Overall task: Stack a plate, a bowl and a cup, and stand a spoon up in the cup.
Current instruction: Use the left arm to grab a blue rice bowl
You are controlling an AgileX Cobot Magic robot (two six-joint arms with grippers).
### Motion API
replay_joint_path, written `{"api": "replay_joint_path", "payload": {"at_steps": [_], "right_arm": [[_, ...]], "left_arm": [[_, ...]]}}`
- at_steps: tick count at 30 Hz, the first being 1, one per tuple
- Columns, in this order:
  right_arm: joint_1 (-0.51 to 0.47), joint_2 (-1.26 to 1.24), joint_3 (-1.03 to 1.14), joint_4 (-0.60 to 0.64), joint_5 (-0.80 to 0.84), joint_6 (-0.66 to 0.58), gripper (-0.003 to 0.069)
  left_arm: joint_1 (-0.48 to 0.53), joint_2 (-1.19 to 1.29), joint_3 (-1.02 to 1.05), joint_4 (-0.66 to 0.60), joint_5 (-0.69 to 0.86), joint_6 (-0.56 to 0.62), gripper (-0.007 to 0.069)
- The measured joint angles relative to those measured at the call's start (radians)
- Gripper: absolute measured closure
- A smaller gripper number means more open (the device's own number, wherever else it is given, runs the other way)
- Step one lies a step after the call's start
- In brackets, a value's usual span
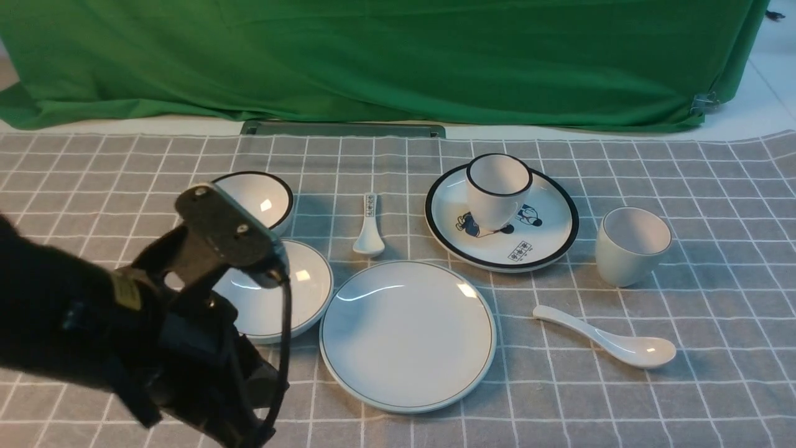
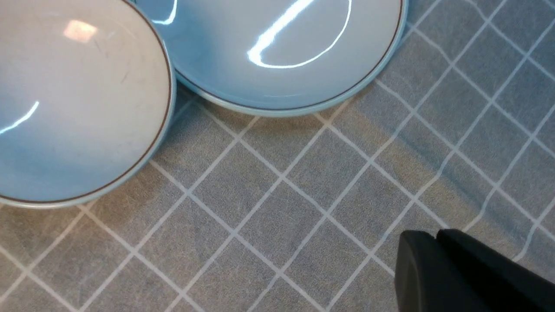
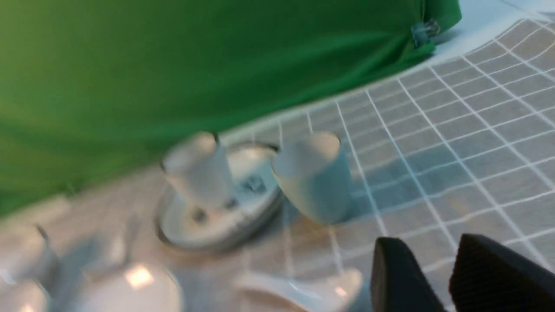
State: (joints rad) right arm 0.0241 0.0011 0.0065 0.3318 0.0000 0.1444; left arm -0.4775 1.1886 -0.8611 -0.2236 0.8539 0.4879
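Front view: the plate [image 1: 407,336] lies near the middle of the table [image 1: 715,373]. The bowl [image 1: 305,286] sits at its 9 o'clock with rims just beside each other, the cup [image 1: 631,246] at 2 o'clock, the spoon [image 1: 612,339] at 3 o'clock. The left gripper [image 2: 435,236] hovers by the bowl, closed and empty. The right gripper [image 3: 433,247] (seen only in its wrist view) is slightly parted, empty. Glazed ceramic is likely stiff, slick and breakable; pinching the bowl's rim seems soundest.
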Motion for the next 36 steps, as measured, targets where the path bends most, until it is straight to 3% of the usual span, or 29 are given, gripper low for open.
{"api": "replay_joint_path", "payload": {"at_steps": [4,5,10,11,12,13,16,23,26,30,34,36], "right_arm": [[0.004,0.0,-0.001,0.014,-0.012,0.1,0.0427],[0.02,0.003,-0.019,0.016,0.05,0.101,0.044],[0.116,0.107,-0.23,0.018,0.324,-0.086,0.0506],[0.166,0.191,-0.35,0.013,0.468,-0.192,0.0524],[0.171,0.211,-0.376,0.01,0.482,-0.203,0.0526],[0.222,0.3,-0.487,-0.006,0.594,-0.296,0.0526],[0.282,0.434,-0.626,-0.028,0.737,-0.394,0.0525],[0.325,0.526,-0.678,-0.038,0.767,-0.449,0.0518],[0.327,0.534,-0.678,-0.039,0.765,-0.45,0.0515],[0.327,0.535,-0.678,-0.039,0.755,-0.45,0.0513],[0.327,0.535,-0.678,-0.039,0.754,-0.45,0.051],[0.327,0.535,-0.678,-0.039,0.754,-0.451,0.0508]], "left_arm": [[0.021,0.08,-0.05,0.036,0.012,-0.004,0.0607],[0.038,0.117,-0.076,0.055,0.01,-0.011,0.0607],[0.114,0.242,-0.138,0.068,0.004,0.007,0.0606],[0.148,0.296,-0.16,0.069,-0.013,0.066,0.0595],[0.148,0.302,-0.161,0.069,-0.014,0.073,0.0593],[0.168,0.347,-0.174,0.069,-0.041,0.139,0.0564],[0.172,0.407,-0.182,0.069,-0.112,0.226,0.0451],[0.172,0.493,-0.183,0.069,-0.153,0.379,0.0221],[0.172,0.541,-0.183,0.078,-0.163,0.409,0.0178],[0.172,0.588,-0.183,0.138,-0.233,0.42,0.0214],[0.172,0.609,-0.183,0.168,-0.262,0.427,0.0308],[0.169,0.611,-0.191,0.17,-0.269,0.45,0.0398]]}}
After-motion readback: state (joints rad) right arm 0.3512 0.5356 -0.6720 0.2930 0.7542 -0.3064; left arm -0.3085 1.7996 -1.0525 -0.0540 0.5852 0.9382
